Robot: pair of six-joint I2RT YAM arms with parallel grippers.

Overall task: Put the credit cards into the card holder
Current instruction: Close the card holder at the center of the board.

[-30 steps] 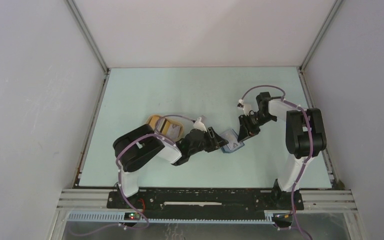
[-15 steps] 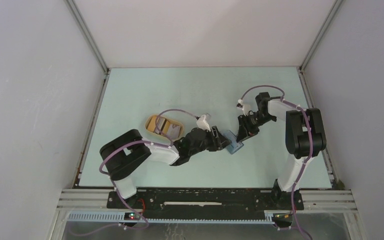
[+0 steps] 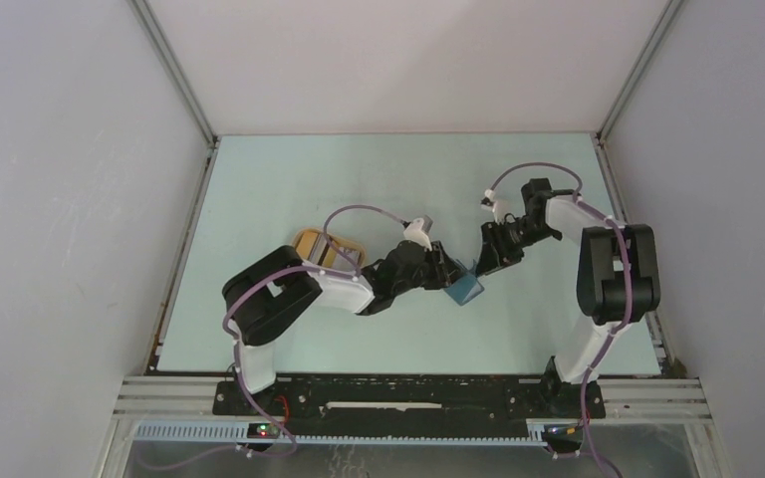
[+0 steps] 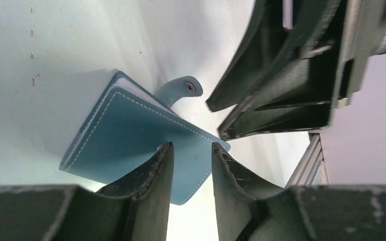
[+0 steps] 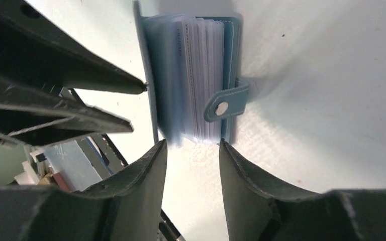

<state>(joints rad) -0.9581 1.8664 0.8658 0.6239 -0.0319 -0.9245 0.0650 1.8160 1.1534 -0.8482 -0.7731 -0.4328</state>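
Note:
The teal card holder (image 3: pixel 464 289) lies folded near the middle of the table, its snap tab (image 4: pixel 182 90) loose and unfastened. Edge-on in the right wrist view, the card holder (image 5: pixel 196 75) shows a stack of pale leaves between its covers. The credit cards are hidden; I cannot tell whether any sit among those leaves. My left gripper (image 4: pixel 191 150) is open just short of the holder's cover (image 4: pixel 130 133), nothing between its fingers. My right gripper (image 5: pixel 191 145) is open too, facing the holder's open edge from the other side. One left fingertip (image 5: pixel 141 88) touches the outer cover.
A tan oval tray (image 3: pixel 311 242) sits left of the holder, partly covered by the left arm (image 3: pixel 344 289) and its cable. Both grippers crowd the holder within a few centimetres of each other. The metal frame rail (image 3: pixel 408 383) runs along the near edge.
The holder went from lying open, pale inside up, to folded. The left arm swung right and up against it, its jaws narrowing. The right gripper's jaws widened and let go of the holder.

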